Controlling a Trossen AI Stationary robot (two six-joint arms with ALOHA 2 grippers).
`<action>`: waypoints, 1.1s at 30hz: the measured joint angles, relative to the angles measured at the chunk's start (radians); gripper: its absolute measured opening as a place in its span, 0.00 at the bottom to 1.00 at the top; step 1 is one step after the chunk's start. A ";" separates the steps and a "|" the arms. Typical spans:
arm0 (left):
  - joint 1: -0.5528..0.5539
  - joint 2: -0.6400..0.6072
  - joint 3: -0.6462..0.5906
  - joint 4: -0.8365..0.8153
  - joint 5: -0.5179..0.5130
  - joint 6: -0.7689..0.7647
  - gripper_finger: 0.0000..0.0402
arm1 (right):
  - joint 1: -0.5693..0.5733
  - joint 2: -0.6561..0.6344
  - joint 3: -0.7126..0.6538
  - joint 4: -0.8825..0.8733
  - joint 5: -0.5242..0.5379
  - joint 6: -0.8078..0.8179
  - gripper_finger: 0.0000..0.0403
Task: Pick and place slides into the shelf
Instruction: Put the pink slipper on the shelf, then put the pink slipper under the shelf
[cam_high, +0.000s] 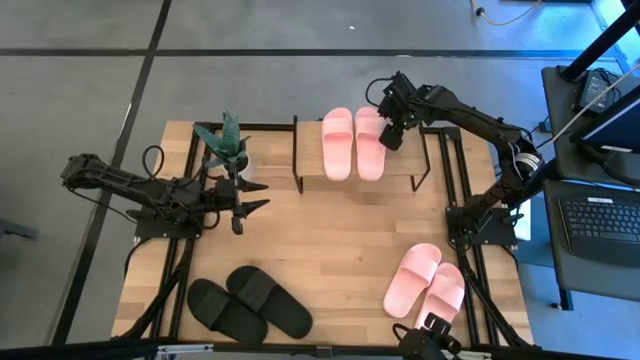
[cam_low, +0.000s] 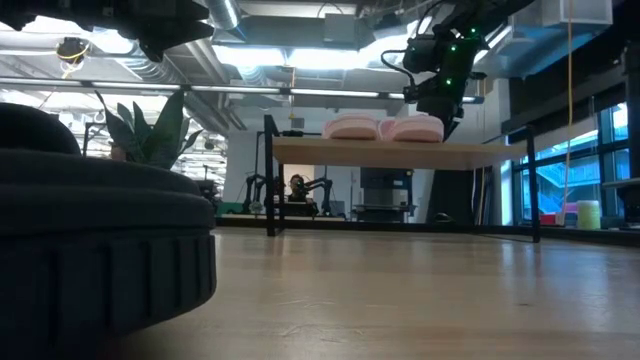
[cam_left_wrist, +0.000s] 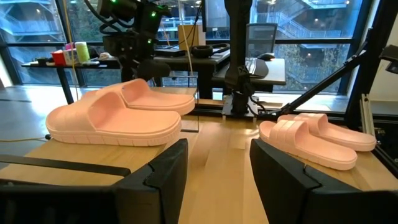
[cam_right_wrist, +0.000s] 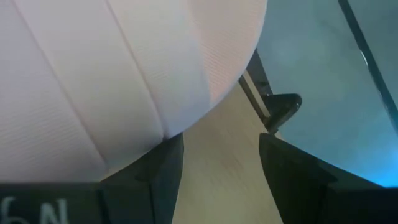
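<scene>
Right hand (cam_high: 392, 135): positioned over the far right edge of the shelf (cam_high: 310, 180), its fingers (cam_right_wrist: 155, 174) spread apart and holding nothing, their tips just beside the rounded end of the nearer pink slide (cam_high: 369, 142). In the right wrist view that slide's pale ribbed surface (cam_right_wrist: 118, 74) fills the upper left of the frame, with the shelf board and a black frame corner showing between the fingers. The second slide of this pair (cam_high: 337, 143) lies touching it, both flat on the shelf's top board; the low view shows the two (cam_low: 385, 128) side by side on the board with the hand (cam_low: 440, 95) above their right end.

Left hand (cam_high: 240, 200): hovering over the left part of the surface (cam_high: 330, 250), fingers (cam_left_wrist: 158, 180) parted and empty, pointing toward the shelf, just beside a small potted plant (cam_high: 226, 145).

Other pink pair (cam_high: 427, 281): lying on the surface near the front right corner, the two slides touching. Black pair (cam_high: 250, 303): lying near the front left corner, well apart from the shelf.
</scene>
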 joint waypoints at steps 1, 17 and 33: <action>0.000 0.000 0.000 0.000 0.000 0.000 0.41 | 0.000 0.000 0.000 0.003 -0.011 0.001 0.52; 0.000 0.000 0.000 0.000 0.000 0.000 0.41 | 0.000 0.000 0.029 -0.026 -0.067 0.075 0.52; 0.000 0.000 0.000 -0.019 -0.001 0.000 0.41 | 0.124 -0.012 0.587 -0.528 -0.032 0.192 0.52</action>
